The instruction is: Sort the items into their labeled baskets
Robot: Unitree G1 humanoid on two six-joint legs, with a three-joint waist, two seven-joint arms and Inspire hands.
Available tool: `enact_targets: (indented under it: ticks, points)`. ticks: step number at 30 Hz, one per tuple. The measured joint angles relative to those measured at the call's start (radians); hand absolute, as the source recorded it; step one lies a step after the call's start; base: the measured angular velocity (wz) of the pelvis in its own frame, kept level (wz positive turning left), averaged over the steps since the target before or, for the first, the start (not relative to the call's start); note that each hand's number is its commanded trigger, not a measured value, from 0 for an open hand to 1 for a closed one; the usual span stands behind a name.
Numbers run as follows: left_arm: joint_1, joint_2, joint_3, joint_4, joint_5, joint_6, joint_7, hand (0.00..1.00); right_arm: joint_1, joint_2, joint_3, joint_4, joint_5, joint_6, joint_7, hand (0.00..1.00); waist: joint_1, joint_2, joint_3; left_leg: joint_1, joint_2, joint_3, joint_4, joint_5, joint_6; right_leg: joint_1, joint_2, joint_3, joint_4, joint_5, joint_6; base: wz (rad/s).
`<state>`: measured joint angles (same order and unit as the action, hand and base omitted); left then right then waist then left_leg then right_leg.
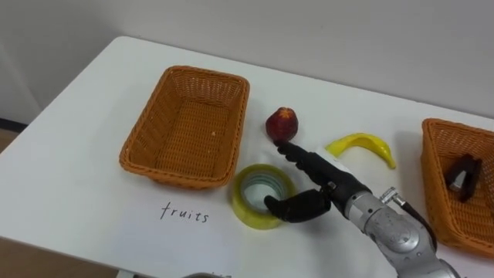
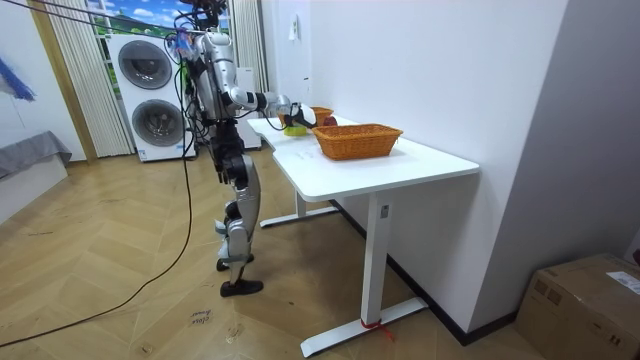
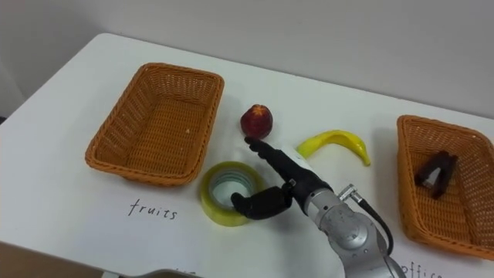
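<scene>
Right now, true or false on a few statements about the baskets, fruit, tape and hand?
1. The orange wicker basket by the "fruits" label holds fruit. False: it is empty.
2. The yellow curved banana lies on the white table. True.
3. The red round fruit sits in the right-hand orange wicker basket. False: it is on the table, beside the left basket.
4. That right-hand basket is empty. False: a dark object lies inside.
5. The right hand reaches beside the yellow tape roll. True.
</scene>
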<state>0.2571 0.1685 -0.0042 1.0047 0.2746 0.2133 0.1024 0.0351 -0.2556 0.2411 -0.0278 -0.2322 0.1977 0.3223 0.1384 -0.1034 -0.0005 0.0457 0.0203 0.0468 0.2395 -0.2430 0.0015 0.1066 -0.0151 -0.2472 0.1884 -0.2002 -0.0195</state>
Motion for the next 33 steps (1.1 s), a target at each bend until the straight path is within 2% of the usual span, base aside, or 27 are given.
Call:
enact_targets:
  ticks: [22, 33]
  points:
    - [-0.004, 0.000, 0.001, 0.009, -0.005, 0.000, 0.003, 0.00, -0.025, -0.007, -0.022, 0.025, 0.003, 0.000, 0.084, 0.00, 0.003, 0.004, 0.0033, 0.000, 0.000, 0.000, -0.003, 0.000, 0.000, -0.003, 0.000, 0.000, 0.000, 0.000, 0.000, 0.00]
    - [-0.004, 0.006, 0.035, -0.004, -0.001, 0.000, -0.023, 0.00, -0.072, -0.011, -0.024, 0.029, -0.050, 0.023, 0.164, 0.00, 0.004, -0.012, 0.0042, 0.000, -0.001, -0.002, -0.001, 0.000, 0.000, 0.000, 0.000, 0.001, 0.000, 0.000, 0.000, 0.00]
